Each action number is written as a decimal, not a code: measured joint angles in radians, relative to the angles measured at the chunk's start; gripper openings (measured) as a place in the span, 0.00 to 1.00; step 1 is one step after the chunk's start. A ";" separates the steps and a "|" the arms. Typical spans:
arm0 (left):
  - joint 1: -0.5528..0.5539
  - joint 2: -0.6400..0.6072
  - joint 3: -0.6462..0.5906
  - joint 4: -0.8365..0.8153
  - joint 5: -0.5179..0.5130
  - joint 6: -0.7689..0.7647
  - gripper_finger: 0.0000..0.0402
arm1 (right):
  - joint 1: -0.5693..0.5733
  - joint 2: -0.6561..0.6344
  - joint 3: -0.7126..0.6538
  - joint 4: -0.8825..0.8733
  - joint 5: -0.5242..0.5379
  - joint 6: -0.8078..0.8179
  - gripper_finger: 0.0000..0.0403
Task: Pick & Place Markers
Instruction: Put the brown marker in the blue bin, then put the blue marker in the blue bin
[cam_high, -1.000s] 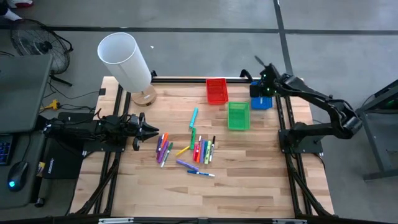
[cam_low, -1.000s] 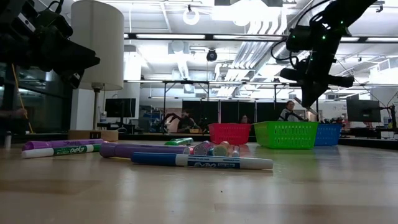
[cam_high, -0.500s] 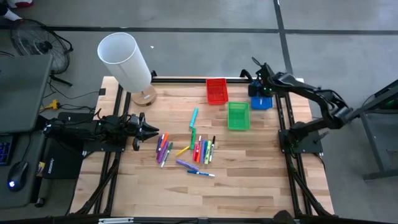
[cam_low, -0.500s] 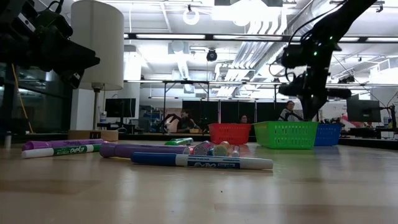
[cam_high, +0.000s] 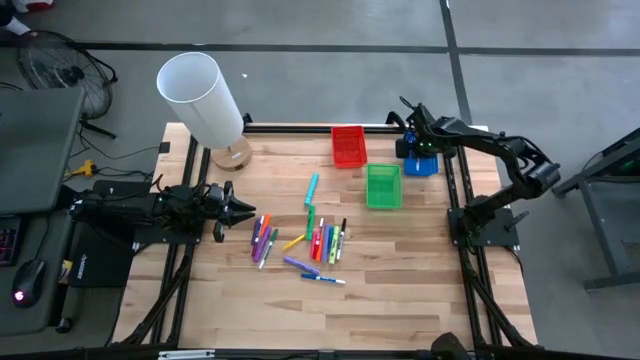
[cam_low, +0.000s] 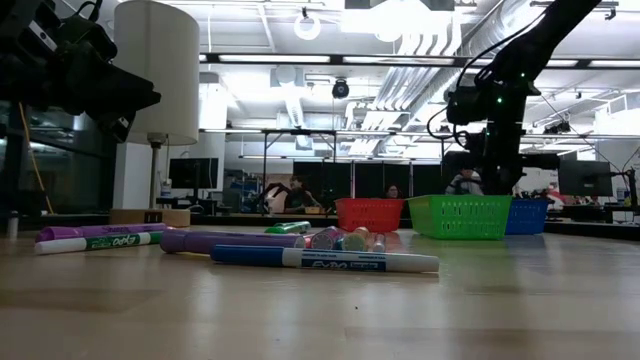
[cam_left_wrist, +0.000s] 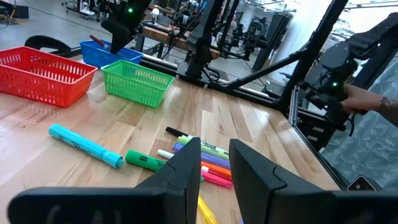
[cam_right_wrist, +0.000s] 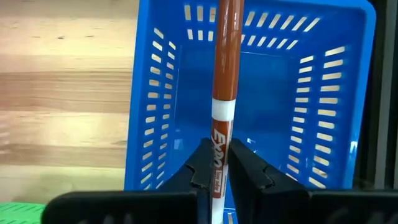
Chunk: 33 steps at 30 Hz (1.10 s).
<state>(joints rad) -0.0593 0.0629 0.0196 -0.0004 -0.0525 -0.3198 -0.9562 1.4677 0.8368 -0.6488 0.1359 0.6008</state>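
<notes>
Several markers (cam_high: 300, 240) in mixed colours lie flat on the wooden table's middle. A teal one (cam_high: 312, 187) lies apart, farther back. My right gripper (cam_high: 410, 140) is at the far right over the blue tray (cam_high: 423, 166). It is shut on a red-brown marker (cam_right_wrist: 225, 56), and it also shows in the low view (cam_low: 495, 165). My left gripper (cam_high: 238, 210) waits at the table's left side, level and open, pointing at the markers (cam_left_wrist: 205, 163). My right gripper pinches the red-brown marker between its two fingers at the white printed part (cam_right_wrist: 218, 146). The marker lies across the fingers and sticks out past them. The fingers point down into the blue tray (cam_right_wrist: 155, 118). Whether the marker's far end touches the tray, I cannot tell.
A red tray (cam_high: 348, 146) and a green tray (cam_high: 383, 186) stand left of the blue one at the table's far side. A lamp with a white shade (cam_high: 200, 97) stands at the far left corner. A person's hand (cam_left_wrist: 364, 99) shows beyond the table's edge.
My right gripper has gone down over the blue tray with the red-brown marker. It has tipped from a slant to pointing straight down. It has stayed shut on the marker.
</notes>
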 joint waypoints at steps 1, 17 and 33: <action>0.000 0.000 0.000 0.000 0.000 0.000 0.21 | 0.000 0.000 0.000 0.000 -0.002 -0.002 0.06; 0.000 0.000 0.000 0.000 0.000 0.000 0.21 | 0.000 -0.001 0.000 -0.011 -0.031 -0.026 0.21; 0.000 0.000 0.000 0.000 0.000 0.000 0.21 | 0.017 -0.190 0.000 -0.011 -0.140 -0.014 0.23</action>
<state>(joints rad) -0.0593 0.0631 0.0196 -0.0002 -0.0525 -0.3195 -0.9390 1.2780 0.8368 -0.6603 -0.0043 0.5869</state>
